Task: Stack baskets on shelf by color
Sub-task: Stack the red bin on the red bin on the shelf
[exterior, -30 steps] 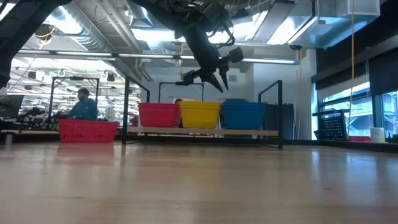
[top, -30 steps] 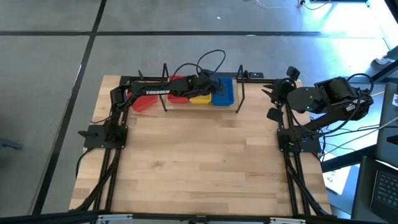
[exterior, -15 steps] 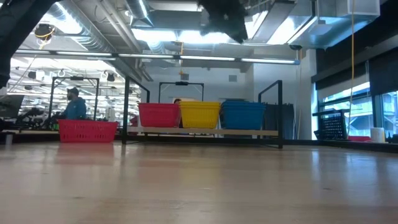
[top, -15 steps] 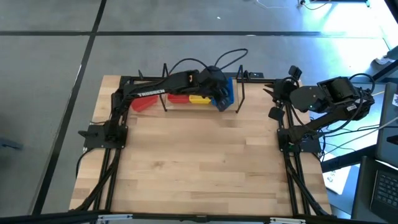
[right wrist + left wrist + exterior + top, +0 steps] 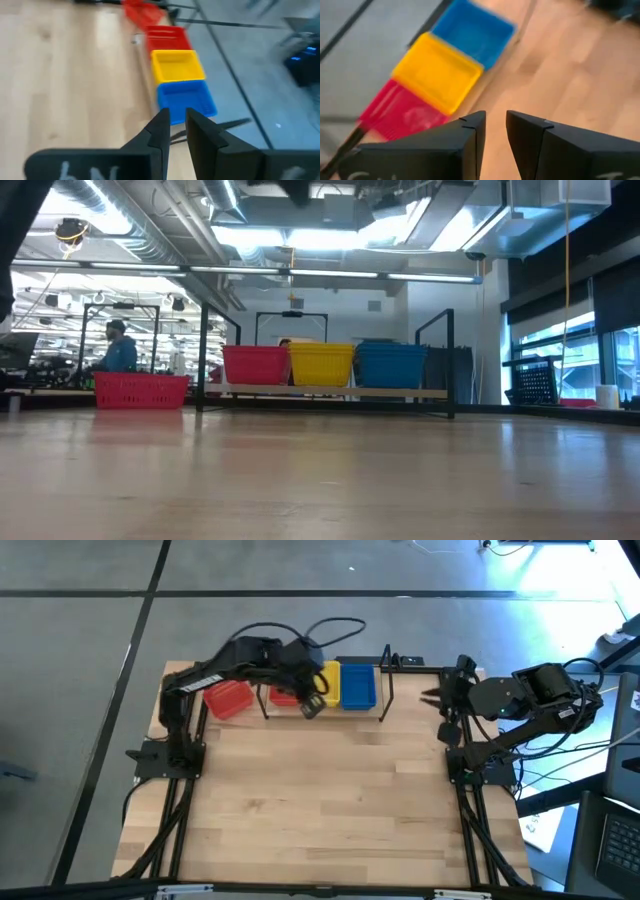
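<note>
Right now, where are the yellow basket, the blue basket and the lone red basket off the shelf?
yellow basket (image 5: 321,364), low view, front wall.
blue basket (image 5: 390,365), low view, front wall.
lone red basket (image 5: 140,390), low view, front wall.

Both arms raised at the far end, claws empty.

The left arm bends up from its base and reaches across toward the centre, its left claw (image 5: 312,706) tipped downward with the fingers (image 5: 470,137) nearly closed, a thin gap between them. The right arm sits folded at its own side, the right claw (image 5: 443,700) pointing inward, fingers (image 5: 159,131) likewise drawn almost together around nothing.
</note>
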You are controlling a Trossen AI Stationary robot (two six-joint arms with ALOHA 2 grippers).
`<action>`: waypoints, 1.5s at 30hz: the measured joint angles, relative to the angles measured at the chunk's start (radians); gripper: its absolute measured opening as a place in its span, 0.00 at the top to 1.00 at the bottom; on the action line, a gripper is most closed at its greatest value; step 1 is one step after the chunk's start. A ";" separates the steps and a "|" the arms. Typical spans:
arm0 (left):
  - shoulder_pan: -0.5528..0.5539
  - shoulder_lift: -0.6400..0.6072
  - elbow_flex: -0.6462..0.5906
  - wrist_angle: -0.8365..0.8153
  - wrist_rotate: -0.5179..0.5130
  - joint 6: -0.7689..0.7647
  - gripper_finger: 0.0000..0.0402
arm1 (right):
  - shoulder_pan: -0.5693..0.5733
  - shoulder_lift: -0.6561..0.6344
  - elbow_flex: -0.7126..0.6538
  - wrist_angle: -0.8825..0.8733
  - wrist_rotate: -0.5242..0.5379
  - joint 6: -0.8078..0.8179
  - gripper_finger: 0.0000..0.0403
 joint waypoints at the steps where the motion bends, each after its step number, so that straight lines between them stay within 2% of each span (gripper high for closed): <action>1: -0.004 -0.016 -0.001 -0.034 -0.028 -0.012 0.83 | 0.000 -0.001 0.000 0.000 -0.026 -0.010 0.85; 4: -0.013 -0.060 -0.001 -0.156 -0.102 -0.069 0.83 | 0.000 -0.002 0.000 0.000 -0.089 -0.016 0.85; 6: -0.012 -0.093 -0.003 -0.222 -0.109 -0.115 0.83 | 0.000 -0.002 0.000 -0.001 -0.113 -0.016 0.85; 10: -0.012 -0.147 -0.048 -0.216 -0.111 -0.163 0.83 | 0.001 -0.002 0.000 0.000 -0.127 -0.015 0.85; 13: -0.002 -0.181 -0.094 -0.208 -0.153 -0.276 0.83 | 0.000 -0.001 0.000 0.013 -0.112 -0.015 0.85; 17: 0.039 -0.241 -0.160 -0.209 -0.221 -0.355 0.83 | 0.000 -0.001 0.000 0.050 -0.107 -0.019 0.85; 26: 0.198 -0.410 -0.439 -0.209 -0.111 -0.459 0.83 | 0.000 -0.001 0.000 0.077 -0.107 -0.036 0.85; 33: 0.313 -0.534 -0.718 -0.220 0.039 -0.489 0.83 | 0.000 -0.001 0.000 0.103 -0.099 -0.038 0.85; 40: 0.395 -0.603 -0.962 -0.212 0.092 -0.418 0.83 | 0.000 -0.001 0.000 0.115 -0.099 -0.038 0.85; 45: 0.424 -0.621 -1.110 -0.184 0.085 -0.230 0.83 | 0.000 -0.001 0.000 0.131 -0.099 -0.038 0.85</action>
